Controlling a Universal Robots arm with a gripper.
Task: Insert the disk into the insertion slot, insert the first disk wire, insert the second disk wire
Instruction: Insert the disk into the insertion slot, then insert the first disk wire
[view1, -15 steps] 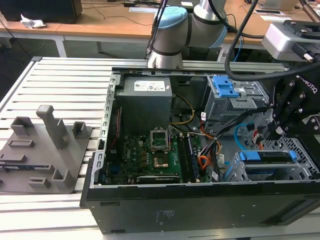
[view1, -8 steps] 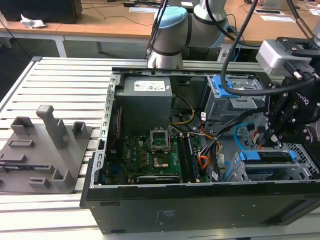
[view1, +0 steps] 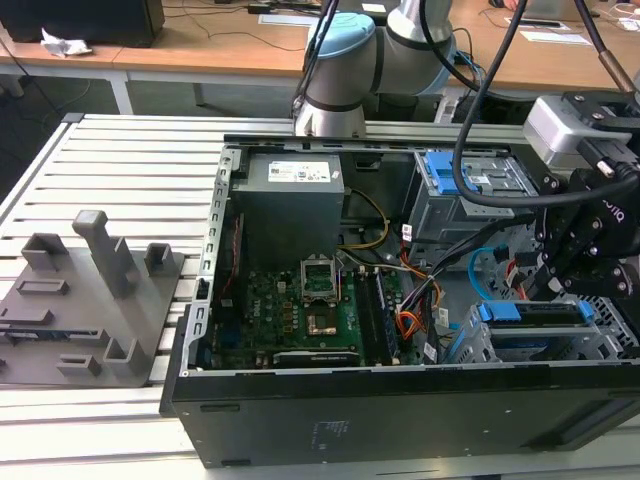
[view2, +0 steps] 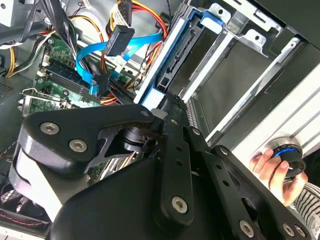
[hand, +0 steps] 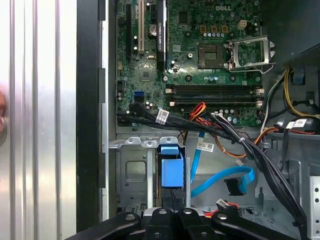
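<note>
Black matte gripper (hand: 173, 212) links, bolted with round screws, crowd the foreground in both wrist views. Its fingers are shut tight, close to the flat silver-grey disk (hand: 170, 172) in its bright blue plastic carrier. That disk stands on edge inside the low grey sheet-metal insertion slot (hand: 132, 172), at the exterior view's right end of the open black computer case (view1: 400, 410). Just beside it a glossy light-blue cable (hand: 220, 177) curls in a loop, its dark plug lying free. A thin orange-red wire bundle (view2: 150, 15) with a dark plug hangs near it. Beyond lies the green, densely studded motherboard (hand: 200, 65). A person's hand (view2: 272, 167) rests on a round knob (view2: 290, 159) by the ribbed aluminium table (view1: 120, 150).
</note>
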